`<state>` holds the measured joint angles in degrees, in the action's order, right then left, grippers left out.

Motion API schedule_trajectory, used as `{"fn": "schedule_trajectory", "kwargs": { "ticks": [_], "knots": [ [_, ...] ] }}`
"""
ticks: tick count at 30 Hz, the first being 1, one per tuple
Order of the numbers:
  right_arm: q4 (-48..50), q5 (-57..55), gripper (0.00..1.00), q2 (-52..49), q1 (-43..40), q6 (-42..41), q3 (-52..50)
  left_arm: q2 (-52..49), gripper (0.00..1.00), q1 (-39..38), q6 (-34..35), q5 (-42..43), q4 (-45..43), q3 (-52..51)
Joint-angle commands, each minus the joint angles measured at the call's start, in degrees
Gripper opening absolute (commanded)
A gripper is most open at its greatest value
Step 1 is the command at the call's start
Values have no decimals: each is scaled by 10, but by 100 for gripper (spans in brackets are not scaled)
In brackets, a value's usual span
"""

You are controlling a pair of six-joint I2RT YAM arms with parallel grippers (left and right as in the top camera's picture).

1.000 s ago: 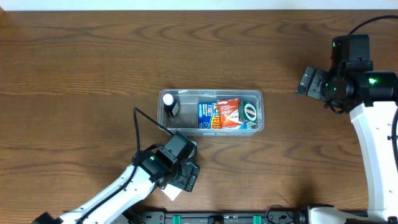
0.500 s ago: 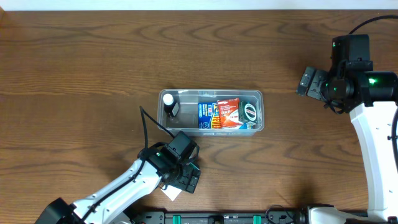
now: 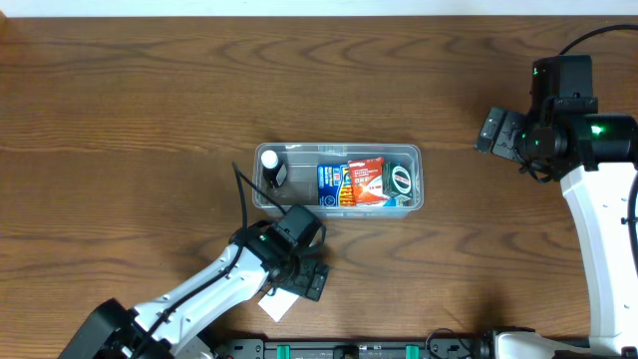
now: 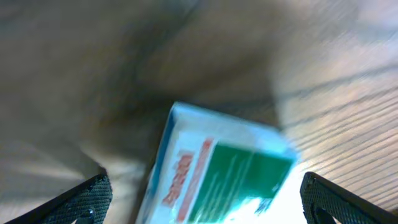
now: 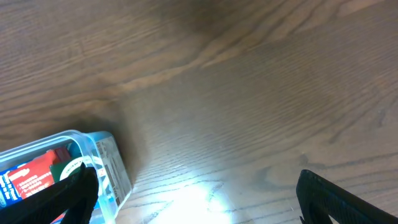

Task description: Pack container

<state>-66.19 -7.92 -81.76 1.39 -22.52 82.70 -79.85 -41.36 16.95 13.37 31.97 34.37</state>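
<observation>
Container (image 3: 299, 150) at the middle of the surface (image 3: 130, 130), long axis running left–right, open side up. Left claw (image 3: 302, 281), just near of it, spread astride a small box (image 4: 217, 174); right claw (image 3: 493, 131) released, far right.

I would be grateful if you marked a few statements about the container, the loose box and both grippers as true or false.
1. The container holds a white-capped bottle at the end nearer the left arm. True.
2. The right gripper is shut on a box. False: it is open and empty, over bare table.
3. A green-and-white box sits between the open fingers of the left gripper. True.
4. The left gripper is reaching inside the container. False: it is outside it, on the side towards the arm bases.
</observation>
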Motion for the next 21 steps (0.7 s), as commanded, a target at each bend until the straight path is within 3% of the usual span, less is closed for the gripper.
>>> {"fn": "schedule_trajectory", "kwargs": {
  "ticks": [1,6,7,11,12,21],
  "knots": [
    [0,-2,99,-3,-2,-2,0,-43,98,-2,-1,42,-12,-32],
    [0,-2,99,-3,-2,-2,0,-43,99,-2,-1,42,-7,-32],
    [0,-2,99,-3,-2,-2,0,-43,94,-2,-2,42,-6,-32],
    [0,-2,99,-3,-2,-2,0,-43,53,-2,-1,42,4,-32],
    [0,-2,99,-3,-2,-2,0,-43,47,-2,-1,42,7,-32],
    [0,-2,99,-3,-2,-1,0,-43,45,-2,14,43,14,-32]
  ]
}}
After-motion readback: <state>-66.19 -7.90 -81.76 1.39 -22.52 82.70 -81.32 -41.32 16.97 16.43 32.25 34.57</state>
